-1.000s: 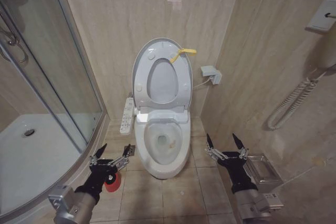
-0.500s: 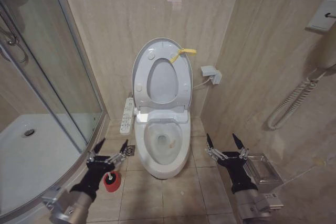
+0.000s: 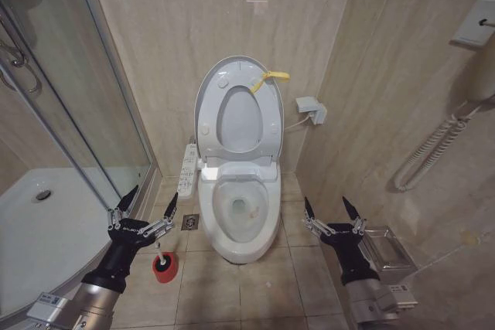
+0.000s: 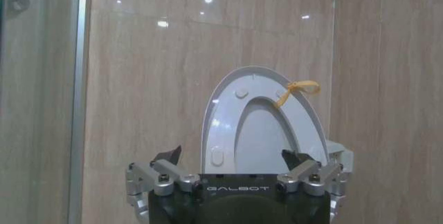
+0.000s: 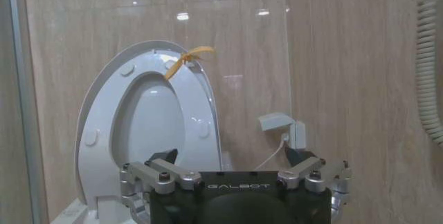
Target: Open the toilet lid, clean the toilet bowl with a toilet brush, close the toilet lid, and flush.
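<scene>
The toilet lid (image 3: 238,123) stands raised against the back wall with the seat ring (image 3: 207,110) up in front of it. A yellow ribbon (image 3: 269,77) hangs at its upper edge. Below, the toilet bowl (image 3: 240,246) is uncovered. The toilet brush (image 3: 160,250) stands in a red holder cup (image 3: 163,267) on the floor left of the bowl. My left gripper (image 3: 154,192) hovers open up and to the left of the brush, by the shower's edge, empty. My right gripper (image 3: 326,202) is open and empty to the right of the bowl. Both wrist views face the lid (image 4: 266,130) (image 5: 149,115) beyond the open grippers (image 4: 231,155) (image 5: 232,155).
A glass shower enclosure (image 3: 77,113) and its curved tray (image 3: 46,222) close off the left. A control panel (image 3: 186,169) hangs beside the toilet, with a floor drain (image 3: 190,222) near it. A metal box (image 3: 387,253) sits by the right wall under a coiled hose (image 3: 433,152).
My left arm has swung left, away from the toilet, uncovering the red holder and brush. The right arm has not moved.
</scene>
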Motion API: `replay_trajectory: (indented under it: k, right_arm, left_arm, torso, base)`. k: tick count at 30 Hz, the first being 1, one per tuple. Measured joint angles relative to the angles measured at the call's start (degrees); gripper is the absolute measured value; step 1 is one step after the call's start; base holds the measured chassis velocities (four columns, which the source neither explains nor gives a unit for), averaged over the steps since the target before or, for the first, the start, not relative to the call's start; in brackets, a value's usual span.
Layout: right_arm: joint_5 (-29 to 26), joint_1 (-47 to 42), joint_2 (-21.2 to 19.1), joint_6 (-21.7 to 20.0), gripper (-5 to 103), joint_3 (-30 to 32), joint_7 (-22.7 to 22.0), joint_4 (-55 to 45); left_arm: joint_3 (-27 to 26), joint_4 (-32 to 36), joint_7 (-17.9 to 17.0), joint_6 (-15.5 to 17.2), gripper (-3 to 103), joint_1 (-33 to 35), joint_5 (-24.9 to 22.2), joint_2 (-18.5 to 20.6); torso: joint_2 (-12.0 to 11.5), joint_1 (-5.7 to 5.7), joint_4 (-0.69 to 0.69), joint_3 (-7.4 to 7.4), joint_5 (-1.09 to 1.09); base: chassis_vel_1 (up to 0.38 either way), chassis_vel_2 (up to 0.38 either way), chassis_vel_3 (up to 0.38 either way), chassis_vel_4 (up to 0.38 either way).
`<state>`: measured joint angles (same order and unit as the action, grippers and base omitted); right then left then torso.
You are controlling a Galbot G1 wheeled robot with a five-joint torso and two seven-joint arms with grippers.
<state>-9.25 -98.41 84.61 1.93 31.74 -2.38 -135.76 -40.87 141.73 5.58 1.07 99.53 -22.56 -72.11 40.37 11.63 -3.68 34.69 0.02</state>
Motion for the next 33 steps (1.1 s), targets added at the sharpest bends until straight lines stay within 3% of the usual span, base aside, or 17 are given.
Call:
replay_trajectory:
  k: [3, 4, 6, 10, 16, 21, 25, 33]
  right_arm:
    - [0.0, 0.0, 0.0, 0.0, 100, 0.0, 0.0, 0.0]
    - [0.0, 0.0, 0.0, 0.0, 100, 0.0, 0.0, 0.0]
    - [0.0, 0.0, 0.0, 0.0, 100, 0.01, 0.0, 0.0]
    - [0.0, 0.0, 0.0, 0.0, 100, 0.0, 0.0, 0.0]
    - [0.0, 0.0, 0.0, 0.0, 100, 0.0, 0.0, 0.0]
    - [0.0, 0.0, 0.0, 0.0, 100, 0.0, 0.0, 0.0]
    - [0.0, 0.0, 0.0, 0.0, 100, 0.0, 0.0, 0.0]
    - [0.0, 0.0, 0.0, 0.0, 100, 0.01, 0.0, 0.0]
  left_arm:
    - [0.51, -7.72, 1.76, -6.55, 97, 0.43, 0.88, -1.45]
    - [0.51, -7.72, 1.76, -6.55, 97, 0.43, 0.88, -1.45]
    - [0.64, -11.43, 2.56, -9.53, 97, 0.89, 1.03, -2.11]
    - [-0.08, -12.04, 2.73, -10.84, 96, 1.53, 0.56, -1.88]
    - [-1.89, -21.59, 5.56, -15.1, 95, 1.62, -0.48, -1.87]
    - [-2.23, -24.18, 6.9, -17.24, 95, 2.1, 0.51, -2.24]
    - [-2.75, -29.2, 8.05, -20.94, 97, 1.91, 0.53, -2.33]
    - [-2.39, -37.89, 9.46, -21.56, 96, -1.75, -2.4, -1.81]
  torso:
    - [0.0, 0.0, 0.01, 0.0, -0.02]
    - [0.0, 0.0, 0.01, 0.0, -0.02]
    - [-0.01, 0.0, 0.01, 0.01, -0.06]
    - [0.0, -0.01, 0.01, 0.0, 0.02]
    - [0.0, 0.0, 0.01, 0.0, -0.04]
    - [0.0, 0.0, 0.0, 0.0, -0.03]
    - [0.0, 0.0, 0.01, 0.0, -0.02]
    - [0.0, 0.0, 0.0, 0.0, -0.02]
  base:
    - [0.0, 0.0, 0.0, 0.0]
    - [0.0, 0.0, 0.0, 0.0]
    - [0.0, 0.0, 0.0, 0.0]
    - [0.0, 0.0, 0.0, 0.0]
    - [0.0, 0.0, 0.0, 0.0]
    - [0.0, 0.0, 0.0, 0.0]
    - [0.0, 0.0, 0.0, 0.0]
    - [0.0, 0.0, 0.0, 0.0]
